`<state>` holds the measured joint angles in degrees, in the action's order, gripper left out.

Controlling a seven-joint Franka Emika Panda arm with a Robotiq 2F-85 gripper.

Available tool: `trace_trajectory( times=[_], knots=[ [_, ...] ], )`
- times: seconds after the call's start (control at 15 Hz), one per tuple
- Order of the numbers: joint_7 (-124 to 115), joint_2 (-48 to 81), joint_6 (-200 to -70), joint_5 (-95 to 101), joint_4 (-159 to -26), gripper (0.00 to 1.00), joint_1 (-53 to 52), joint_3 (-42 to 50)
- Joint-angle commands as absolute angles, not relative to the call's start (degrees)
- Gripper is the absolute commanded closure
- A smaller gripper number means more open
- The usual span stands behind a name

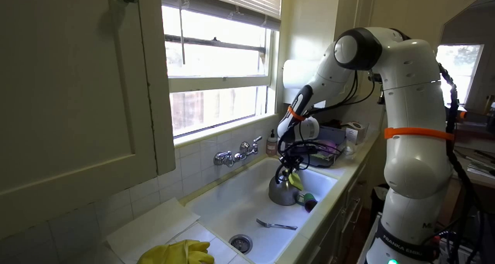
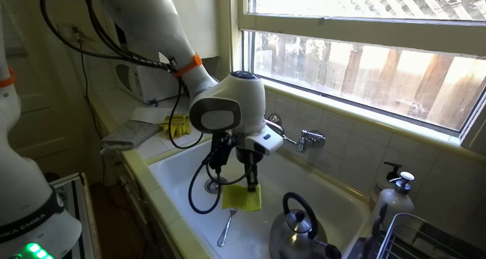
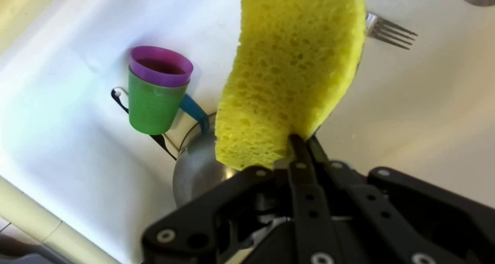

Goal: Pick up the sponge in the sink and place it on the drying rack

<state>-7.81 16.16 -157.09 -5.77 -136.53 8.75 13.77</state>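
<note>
above the sink (image 2: 300,179), the arm (image 1: 413,105) arches down, jaws pinched nearly together on the sponge (image 3: 292,70).

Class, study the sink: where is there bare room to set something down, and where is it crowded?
Widest bare patch: the sink floor bordered by the drain, fork, kettle and faucet-side wall. A smaller one lies between the purple cup and the fork. Crowded: around the kettle and green cup, close together; above, the gripper holds the sponge.
</note>
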Motion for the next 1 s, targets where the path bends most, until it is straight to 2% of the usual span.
trace_trajectory(
  times=[0.0,0.4,0.93],
  knots=[
    [-7.52,13.55,-157.13,-6.42,-136.36,0.99,11.69,14.56],
    [-7.75,9.69,-158.23,-8.80,-134.61,0.99,16.42,16.70],
    [-7.94,9.82,-168.82,-19.34,-129.00,0.99,20.48,16.73]
  ],
)
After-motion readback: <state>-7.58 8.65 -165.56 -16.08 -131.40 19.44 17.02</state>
